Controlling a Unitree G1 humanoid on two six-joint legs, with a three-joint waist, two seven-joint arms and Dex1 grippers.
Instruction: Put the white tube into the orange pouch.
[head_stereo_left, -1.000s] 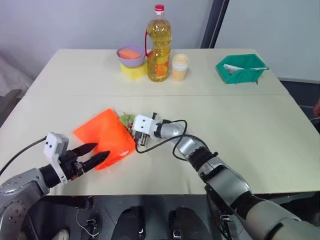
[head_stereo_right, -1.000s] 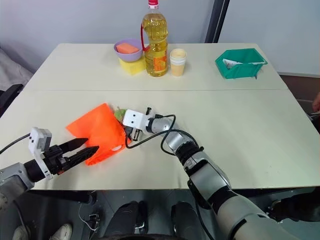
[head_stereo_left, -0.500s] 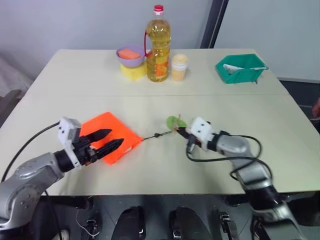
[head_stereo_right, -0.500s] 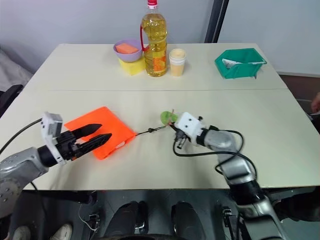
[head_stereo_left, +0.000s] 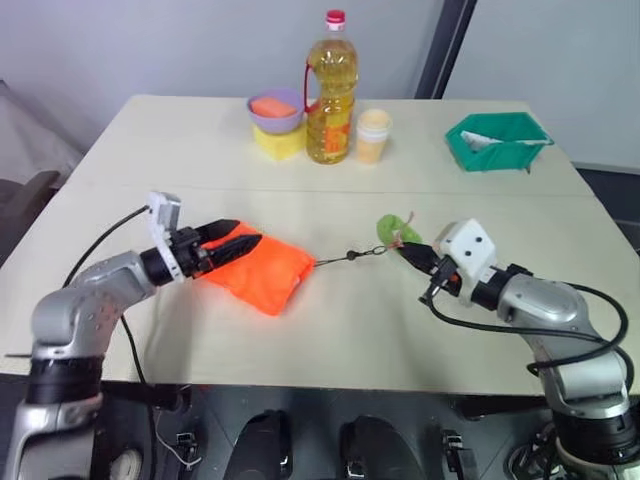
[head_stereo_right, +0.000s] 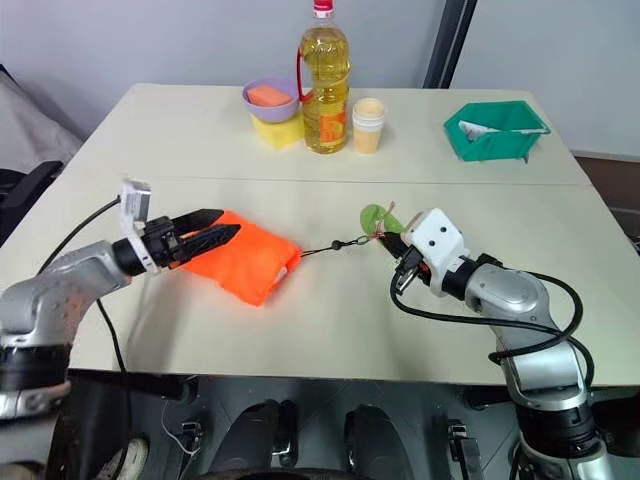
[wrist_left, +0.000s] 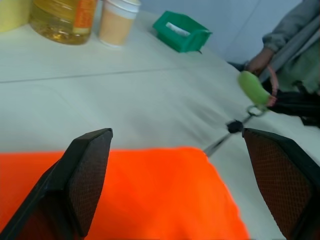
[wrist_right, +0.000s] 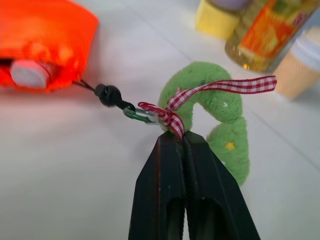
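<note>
Your right claw (wrist_right: 181, 137) is clamped on the red checked ribbon (wrist_right: 220, 87) tied at the green leaf tag (wrist_right: 220, 110). From its tips the dark drawstring (head_stereo_right: 335, 245) runs taut across the table (head_stereo_right: 330, 330) to the mouth of the orange pouch (head_stereo_right: 240, 262). The white cap of the tube (wrist_right: 27, 74) sits inside that mouth, so I judge the tube already bagged and the step in hand to be drawing the pouch shut.

Your left claw (head_stereo_left: 232, 242) has its fingers (wrist_left: 82, 175) spread wide, over the pouch's far end from the string and level with the table. Whether they touch the fabric I cannot tell.

Next move, as I judge it: the left claw needs to grip the black toggle on the string at the pouch's mouth so the right claw's pull cinches the mouth instead of dragging the whole pouch along. Keep the pull gentle; the ribbon grip is thin and could slip.

Beyond the right claw's tips, well apart at the table's far side, stand the oil bottle (head_stereo_right: 325, 80), a cream cup (head_stereo_right: 368, 125), a purple bowl (head_stereo_right: 270, 98) on a yellow block (head_stereo_right: 278, 130), and a green tray (head_stereo_right: 495, 130). A black toggle and a metal clip lie between the claws along the string. A person's hand (wrist_left: 257, 62) shows past the table edge, clear of the work.
</note>
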